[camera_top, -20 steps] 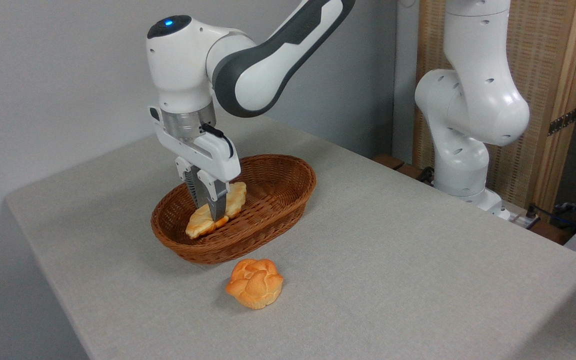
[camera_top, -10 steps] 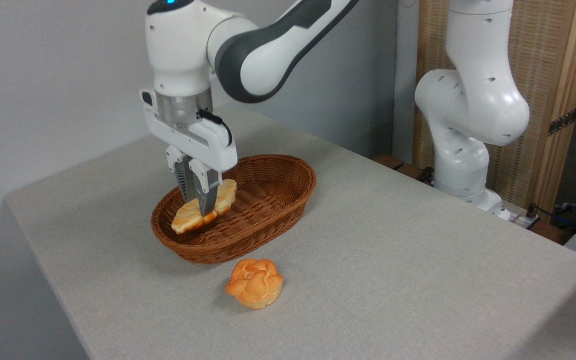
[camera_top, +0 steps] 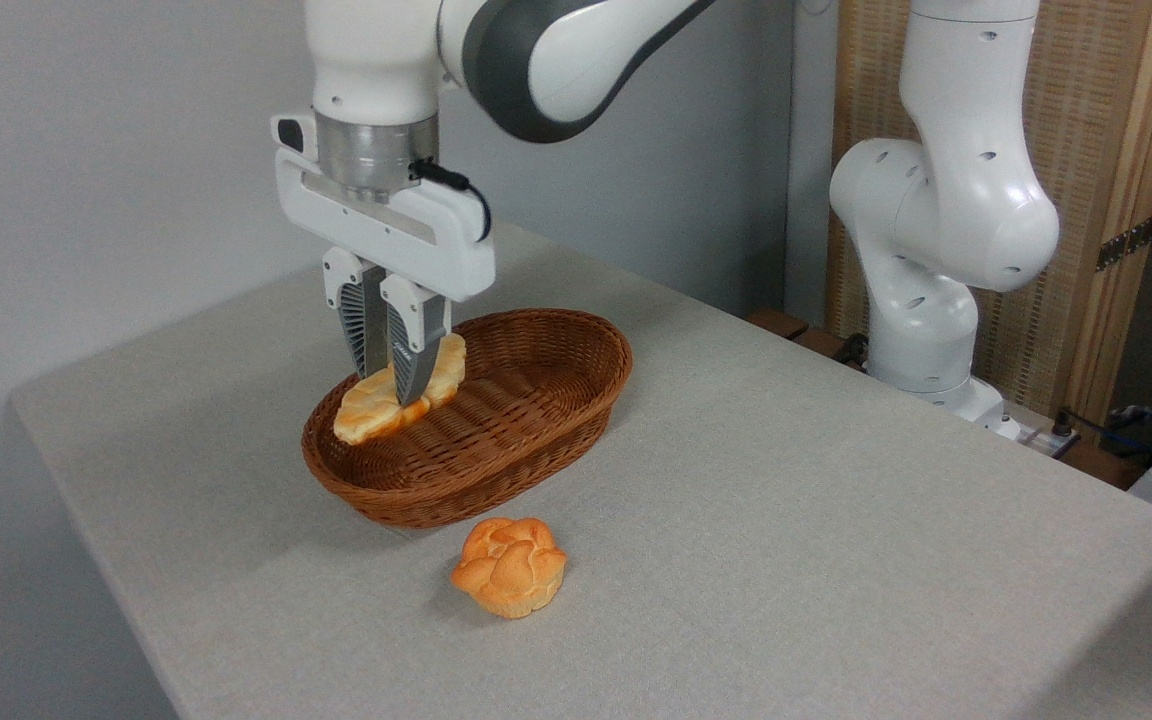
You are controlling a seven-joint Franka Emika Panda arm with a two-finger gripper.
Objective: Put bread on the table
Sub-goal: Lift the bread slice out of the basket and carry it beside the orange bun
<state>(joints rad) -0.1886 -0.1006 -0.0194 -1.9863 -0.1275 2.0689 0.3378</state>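
My gripper [camera_top: 392,388] is shut on the bread [camera_top: 366,411], a pale golden braided loaf with browned edges. The loaf hangs tilted in the air over the left end of the brown wicker basket [camera_top: 536,420], about level with its rim and clear of its floor. The fingers [camera_top: 410,350] cover the loaf's middle. The grey-beige table [camera_top: 786,520] spreads out under and around the basket.
A small round orange knotted bun [camera_top: 510,565] lies on the table just in front of the basket. The arm's white base [camera_top: 926,300] stands at the back right, by a wooden screen. The table's left edge and rounded corner are near the basket.
The gripper has risen and shifted slightly left with the bread, lifting it from the basket floor to about rim height. The bun and basket have not moved.
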